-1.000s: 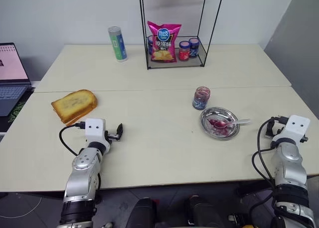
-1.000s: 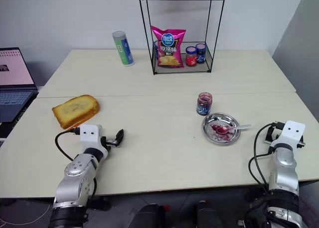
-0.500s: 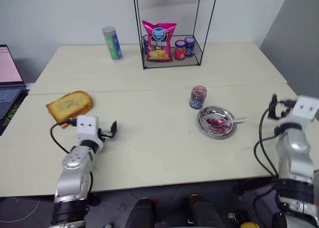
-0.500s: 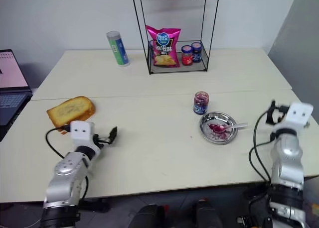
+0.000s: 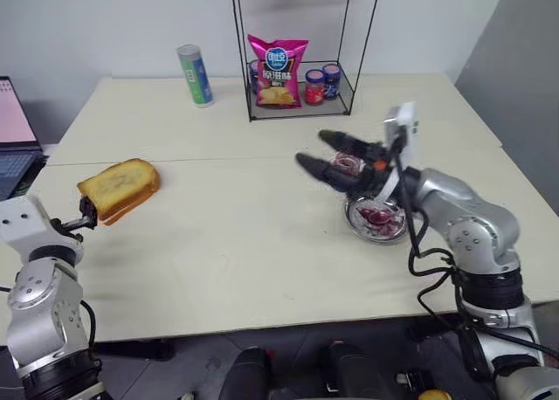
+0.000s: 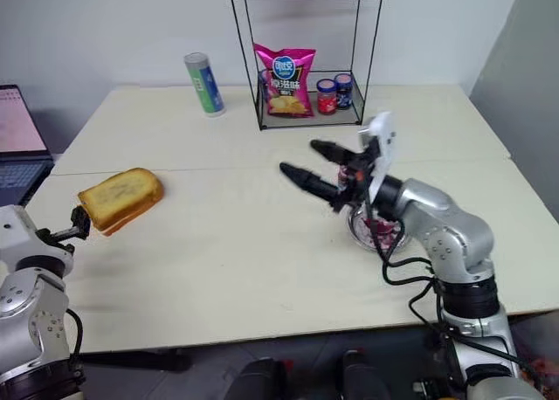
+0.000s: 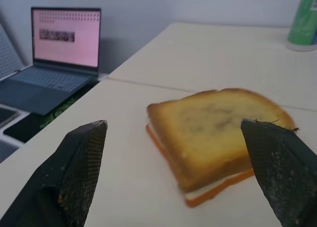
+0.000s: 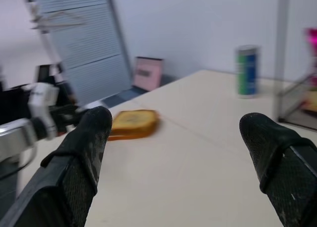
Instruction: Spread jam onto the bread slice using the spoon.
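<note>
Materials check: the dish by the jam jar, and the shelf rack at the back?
Dish: looks like polished metal, likely steel; silvery, reflective rim. Jam jar: seems clear glass; dark contents show through. Shelf rack: thin black wire frame, probably coated metal, matte.

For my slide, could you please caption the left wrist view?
Open left gripper faces the bread slice; a laptop sits beyond.
</note>
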`<state>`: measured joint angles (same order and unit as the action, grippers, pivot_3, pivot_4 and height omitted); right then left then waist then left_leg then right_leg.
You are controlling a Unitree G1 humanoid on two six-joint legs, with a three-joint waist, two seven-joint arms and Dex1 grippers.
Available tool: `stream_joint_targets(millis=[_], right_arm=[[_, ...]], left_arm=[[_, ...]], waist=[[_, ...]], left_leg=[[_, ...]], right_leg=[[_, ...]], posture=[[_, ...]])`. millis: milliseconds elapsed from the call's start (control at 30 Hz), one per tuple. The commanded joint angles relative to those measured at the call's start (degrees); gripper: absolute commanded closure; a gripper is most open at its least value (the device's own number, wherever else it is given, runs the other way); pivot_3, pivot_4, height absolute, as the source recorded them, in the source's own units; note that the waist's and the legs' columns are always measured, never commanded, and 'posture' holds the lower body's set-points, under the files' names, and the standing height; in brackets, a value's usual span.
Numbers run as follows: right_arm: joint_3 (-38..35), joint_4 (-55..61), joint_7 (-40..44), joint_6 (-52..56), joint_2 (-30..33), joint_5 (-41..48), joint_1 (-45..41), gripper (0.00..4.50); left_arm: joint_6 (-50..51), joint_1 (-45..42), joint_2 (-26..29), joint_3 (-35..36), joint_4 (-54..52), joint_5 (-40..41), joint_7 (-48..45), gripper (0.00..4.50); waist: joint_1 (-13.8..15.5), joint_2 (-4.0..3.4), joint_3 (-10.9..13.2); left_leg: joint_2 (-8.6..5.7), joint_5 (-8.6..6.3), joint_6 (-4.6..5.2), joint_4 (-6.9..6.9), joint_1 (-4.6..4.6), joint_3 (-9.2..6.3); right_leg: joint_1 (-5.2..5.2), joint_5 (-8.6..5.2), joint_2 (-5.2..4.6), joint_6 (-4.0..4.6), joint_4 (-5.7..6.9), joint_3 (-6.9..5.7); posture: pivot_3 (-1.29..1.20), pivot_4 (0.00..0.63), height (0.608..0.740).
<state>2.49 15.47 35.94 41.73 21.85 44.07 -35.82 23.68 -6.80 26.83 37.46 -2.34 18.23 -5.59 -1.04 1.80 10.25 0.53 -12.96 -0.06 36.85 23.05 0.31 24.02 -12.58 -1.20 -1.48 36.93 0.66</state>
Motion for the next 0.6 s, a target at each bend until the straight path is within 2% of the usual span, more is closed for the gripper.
stream_joint_targets(millis=[33, 267, 433, 600], right_arm=[[3.39, -1.93, 2.03, -2.24, -1.31, -3.55, -0.16, 0.01], [5.22, -1.07, 2.32, -0.97, -3.63, -4.36, 0.73, 0.01], [5.14, -0.74, 2.11, -0.6, -3.46, -5.01, 1.55, 0.01], [5.23, 0.82, 1.39, 0.95, -3.41, -4.97, 1.44, 0.01]], left_arm=[[1.23, 1.27, 0.9, -1.39, -0.33, 2.71, -4.68, 0.0], [-0.11, 2.99, 3.05, -3.77, 1.75, 2.29, -10.43, 0.0], [-2.56, 0.61, 4.36, -4.72, 6.41, 1.2, -11.06, 0.0], [-4.92, -5.13, 7.07, -8.53, 14.37, -1.09, -13.66, 0.0]], waist=[[0.33, 0.07, -0.01], [0.7, 0.15, -0.03], [0.73, 0.15, -0.03], [1.01, 0.17, -0.04]], left_leg=[[-0.03, -0.01, -0.02, 0.03, 0.01, 0.03], [-0.02, -0.05, -0.09, 0.07, 0.03, 0.15], [0.05, -0.05, -0.1, -0.01, 0.01, 0.05], [0.05, -0.07, -0.13, 0.01, 0.04, -0.05]], right_leg=[[0.0, 0.0, -0.04, 0.01, -0.01, 0.02], [0.06, -0.09, -0.19, 0.58, -0.01, 0.05], [0.1, -0.13, -0.15, 0.65, 0.06, -0.15], [0.1, -0.14, -0.15, 0.6, 0.07, -0.26]], posture=[[0.0, 0.15, 0.74], [0.0, 0.15, 0.74], [0.0, 0.15, 0.74], [0.0, 0.15, 0.74]])
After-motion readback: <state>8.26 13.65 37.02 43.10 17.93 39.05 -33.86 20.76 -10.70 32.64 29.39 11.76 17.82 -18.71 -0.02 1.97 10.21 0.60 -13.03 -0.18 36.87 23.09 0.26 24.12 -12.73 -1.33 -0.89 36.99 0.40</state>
